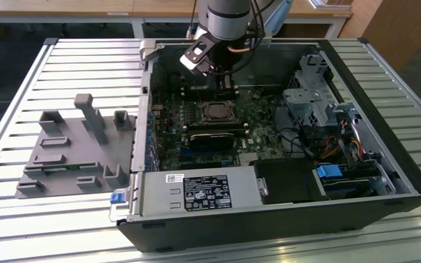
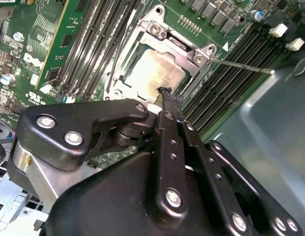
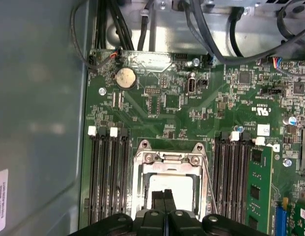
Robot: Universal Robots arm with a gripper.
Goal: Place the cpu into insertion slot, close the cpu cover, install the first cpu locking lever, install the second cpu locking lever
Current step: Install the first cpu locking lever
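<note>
The cpu (image 2: 152, 73) lies in the motherboard socket with its dull silver top showing through the window of the cpu cover (image 3: 167, 158), which lies flat over it. In both wrist views my gripper (image 2: 168, 94) hangs just above the socket's edge, its two black fingers pressed together with nothing between them. From the cover's corner a thin wire locking lever (image 2: 241, 65) sticks out over the memory slots. In the exterior view the gripper (image 1: 225, 87) reaches down into the open computer case just behind the socket (image 1: 216, 112).
Memory slots (image 3: 108, 172) flank the socket on both sides, and a green card (image 3: 258, 182) stands beside one bank. Black cables (image 3: 211, 29) run along the case wall. A grey fixture (image 1: 75, 145) sits on the slatted table at the exterior view's left. A drive cage (image 1: 313, 104) fills the case's right.
</note>
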